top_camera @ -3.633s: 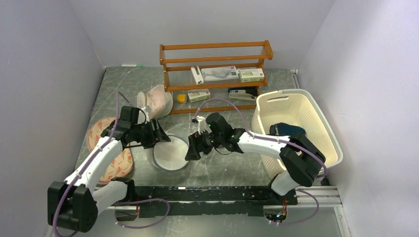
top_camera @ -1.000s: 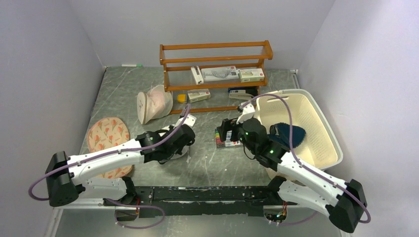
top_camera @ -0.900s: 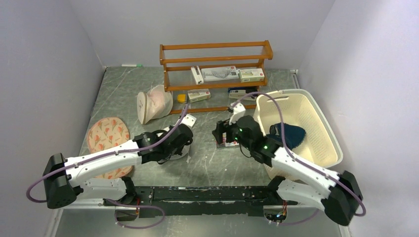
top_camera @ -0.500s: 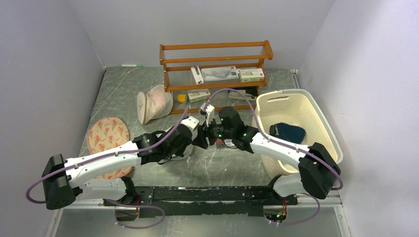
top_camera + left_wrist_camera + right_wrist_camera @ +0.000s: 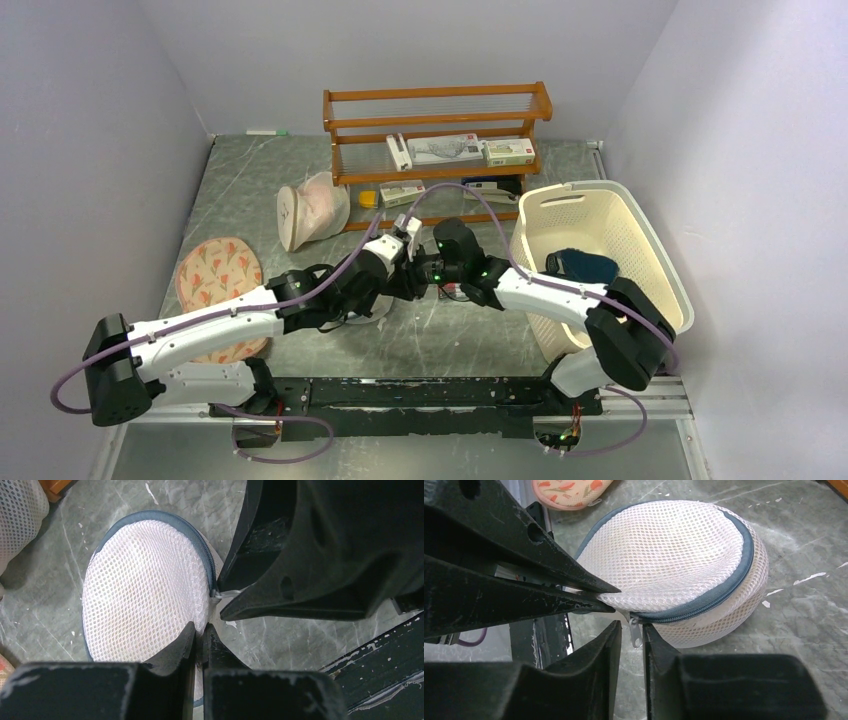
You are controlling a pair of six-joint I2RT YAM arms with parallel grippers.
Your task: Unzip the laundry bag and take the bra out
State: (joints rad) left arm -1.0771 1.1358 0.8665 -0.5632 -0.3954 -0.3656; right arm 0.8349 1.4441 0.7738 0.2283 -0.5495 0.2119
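The laundry bag (image 5: 145,590) lies on the table, a round white mesh pouch with a grey-blue zip rim (image 5: 719,587). My left gripper (image 5: 200,629) is shut, pinching the bag's edge just beside the zip. Its fingers (image 5: 574,585) come in from the left in the right wrist view. My right gripper (image 5: 631,627) sits at the same spot. The small metal zip pull (image 5: 634,630) hangs between its jaws, which stand narrowly apart with a slim gap beside the pull. The right fingers (image 5: 300,595) fill the upper right of the left wrist view. The bra is hidden.
A pinkish mesh pouch (image 5: 315,205) lies behind the bag and a floral pad (image 5: 218,280) to the left. The wooden shelf (image 5: 435,150) with boxes stands at the back. The cream basket (image 5: 600,210) at right holds a dark blue cloth (image 5: 582,265).
The right arm swung left from beside the basket to the bag's zip and its jaws narrowed around the pull. The left gripper closed on the bag's edge.
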